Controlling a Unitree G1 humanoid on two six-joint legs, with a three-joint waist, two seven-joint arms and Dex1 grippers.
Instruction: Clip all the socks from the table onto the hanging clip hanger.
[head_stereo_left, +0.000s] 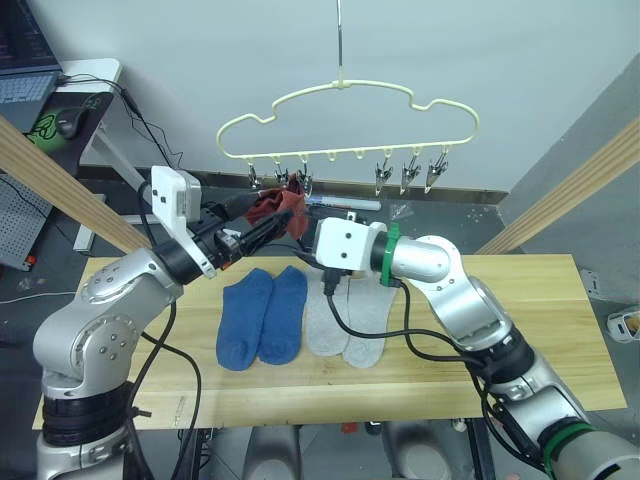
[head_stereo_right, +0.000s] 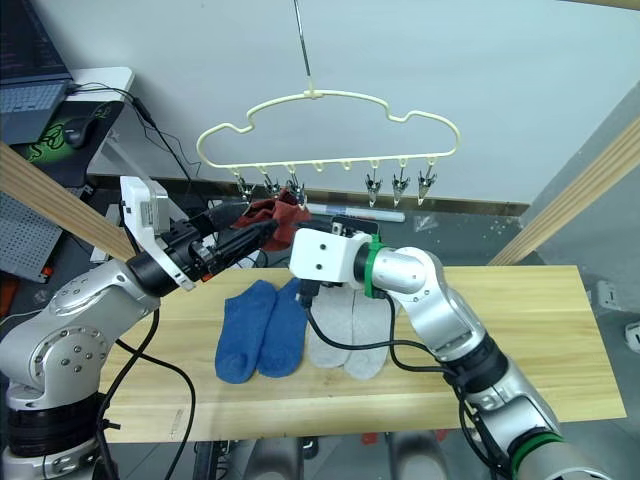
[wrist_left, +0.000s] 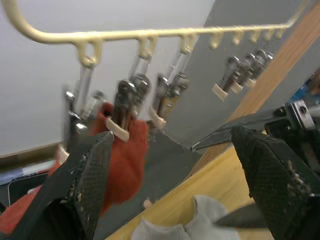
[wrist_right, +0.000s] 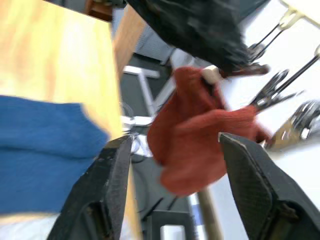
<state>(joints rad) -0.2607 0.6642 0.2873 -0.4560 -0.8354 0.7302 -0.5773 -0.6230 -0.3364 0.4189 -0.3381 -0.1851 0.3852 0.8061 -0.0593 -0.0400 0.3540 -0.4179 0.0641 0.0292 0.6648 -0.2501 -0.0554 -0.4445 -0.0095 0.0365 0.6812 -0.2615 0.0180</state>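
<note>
Rust-red sock (head_stereo_left: 283, 211) bunched beneath clip hanger (head_stereo_left: 345, 120), between left gripper (head_stereo_left: 262, 224) and right gripper (wrist_right: 175, 165), both spread, gripping nothing; blue, grey socks below on worktop (head_stereo_left: 520, 330). Red sock already hangs from left-hand clips.

Robotics lab: laptop (head_stereo_left: 25, 62), mouse (head_stereo_left: 67, 122) on side desk (head_stereo_left: 98, 72), loose cables (head_stereo_left: 150, 130), bare grey floor (head_stereo_left: 560, 205).

Two blue socks (head_stereo_left: 262, 317) and two grey socks (head_stereo_left: 347, 318) lie side by side on the table (head_stereo_left: 520, 330), below the clip hanger (head_stereo_left: 345, 120).
</note>
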